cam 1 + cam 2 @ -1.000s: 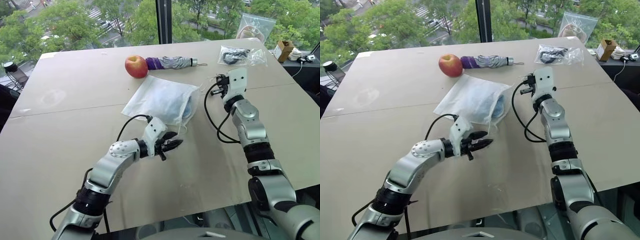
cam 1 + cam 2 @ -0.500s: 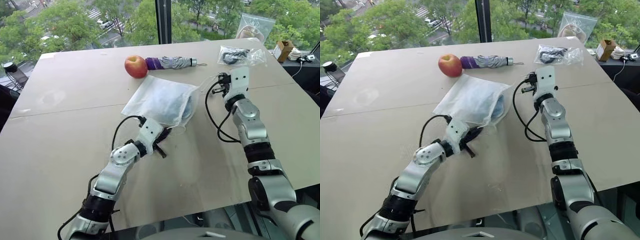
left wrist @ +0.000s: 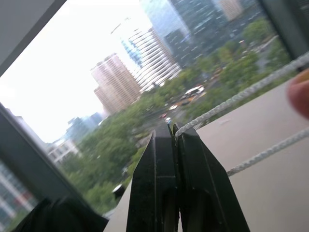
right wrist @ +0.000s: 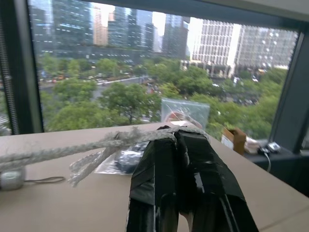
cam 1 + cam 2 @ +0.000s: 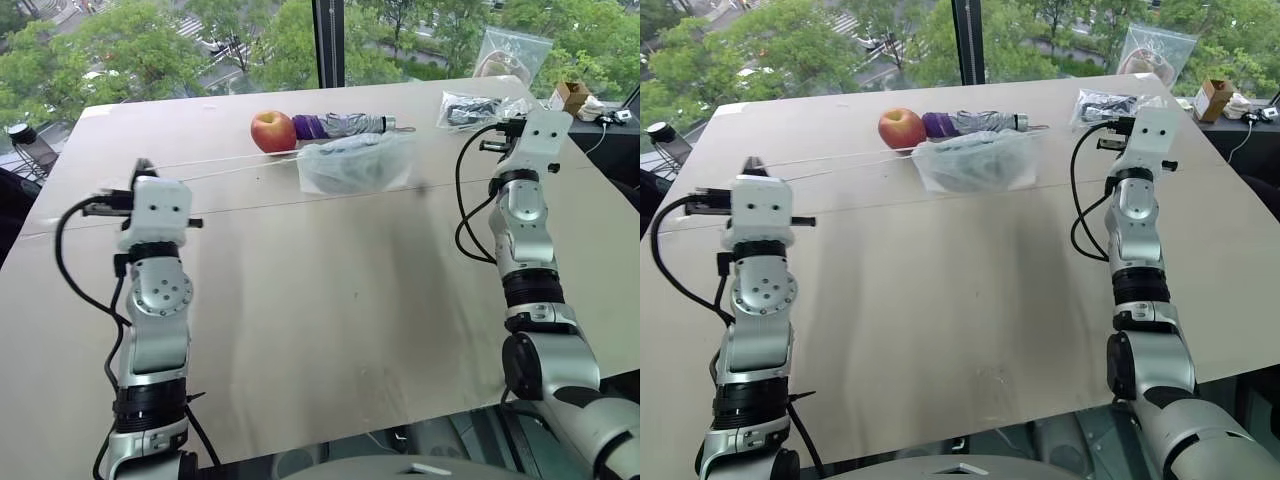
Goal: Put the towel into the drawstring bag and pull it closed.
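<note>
Drawstring bag (image 5: 356, 165) cinched; wrist views show tools (image 3: 173, 133) (image 4: 175, 133) pinching cords (image 3: 251, 89) (taut)

A wide, pale beige counter (image 5: 330, 290) of matte board takes up most of the frame, with a thin seam crossing it from left to right in the upper half. Toward the upper middle lies a round red-and-yellow apple (image 5: 272, 132), touching the purple end of a folded grey-and-purple umbrella (image 5: 345, 125) stretched to its right. In the upper right corner rests a clear plastic zip bag with dark contents (image 5: 478, 110), near the far edge.
</note>
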